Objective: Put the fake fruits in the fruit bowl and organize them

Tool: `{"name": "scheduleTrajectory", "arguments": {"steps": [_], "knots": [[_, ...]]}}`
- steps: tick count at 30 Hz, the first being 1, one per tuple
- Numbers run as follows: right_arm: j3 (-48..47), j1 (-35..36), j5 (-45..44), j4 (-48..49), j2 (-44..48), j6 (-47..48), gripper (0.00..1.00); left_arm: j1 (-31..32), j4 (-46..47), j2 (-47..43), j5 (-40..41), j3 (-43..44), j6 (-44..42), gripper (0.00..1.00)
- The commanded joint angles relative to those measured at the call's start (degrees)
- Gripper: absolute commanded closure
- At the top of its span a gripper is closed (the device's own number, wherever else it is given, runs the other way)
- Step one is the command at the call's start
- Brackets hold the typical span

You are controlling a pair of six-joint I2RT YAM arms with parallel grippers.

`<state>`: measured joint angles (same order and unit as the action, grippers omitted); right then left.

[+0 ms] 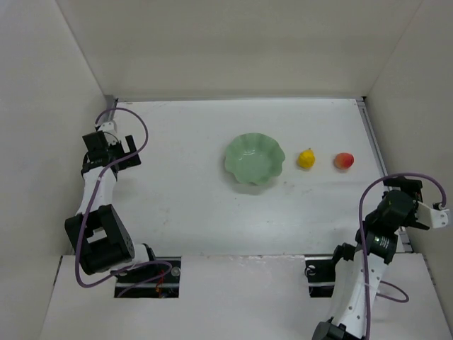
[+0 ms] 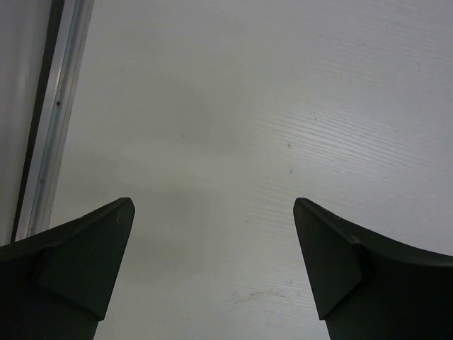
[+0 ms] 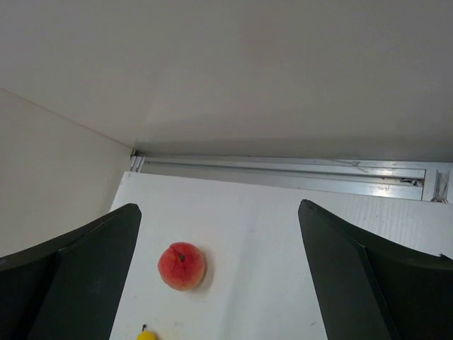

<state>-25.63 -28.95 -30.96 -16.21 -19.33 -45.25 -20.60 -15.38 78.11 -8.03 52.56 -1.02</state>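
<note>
At ten o'clock from the right gripper (image 1: 402, 185), well apart, sits the round red-orange plastic peach (image 1: 343, 161); the jaws gape wide, empty.

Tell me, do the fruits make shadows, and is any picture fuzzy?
Top external view: soft, even light, only faint shadows under the bowl, yellow fruit and red fruit. Right wrist view: red fruit sharp, small shadow beside it; yellow fruit cut off below. Left wrist view: just table, one dim grey patch.

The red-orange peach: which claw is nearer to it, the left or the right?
Right. The right claw sits nearer the robot and rightward of the peach; the left claw is across the table, beyond the bowl.
</note>
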Motion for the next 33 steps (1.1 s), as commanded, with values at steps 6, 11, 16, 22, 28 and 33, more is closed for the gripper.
{"name": "scheduleTrajectory", "arguments": {"steps": [6, 11, 16, 22, 28, 33], "knots": [[-0.5, 6.1, 4.5, 10.2, -7.6, 5.2, 0.0, -0.8, 2.9, -2.0, -4.3, 0.1, -1.8, 0.0], [-9.1, 11.1, 11.2, 10.1, -28.8, 11.4, 0.0, -1.0, 3.0, -2.1, -3.7, 0.2, -5.0, 0.0], [-18.9, 11.5, 19.4, 6.5, -48.3, 14.8, 0.0, -0.5, 2.5, -2.7, -3.6, 0.0, -6.7, 0.0], [-27.9, 11.5, 22.6, 5.8, -64.8, 16.0, 0.0, 1.0, 2.5, -4.2, -3.6, -1.6, -8.9, 0.0], [-35.8, 11.9, 24.9, 4.3, -74.9, 16.7, 0.0, 1.1, 2.4, -4.6, -3.7, -1.5, -9.0, 0.0], [-38.4, 13.3, 26.2, 1.5, -80.3, 16.1, 0.0, 0.2, 2.6, -5.2, -3.6, -2.0, -9.4, 0.0]]}}
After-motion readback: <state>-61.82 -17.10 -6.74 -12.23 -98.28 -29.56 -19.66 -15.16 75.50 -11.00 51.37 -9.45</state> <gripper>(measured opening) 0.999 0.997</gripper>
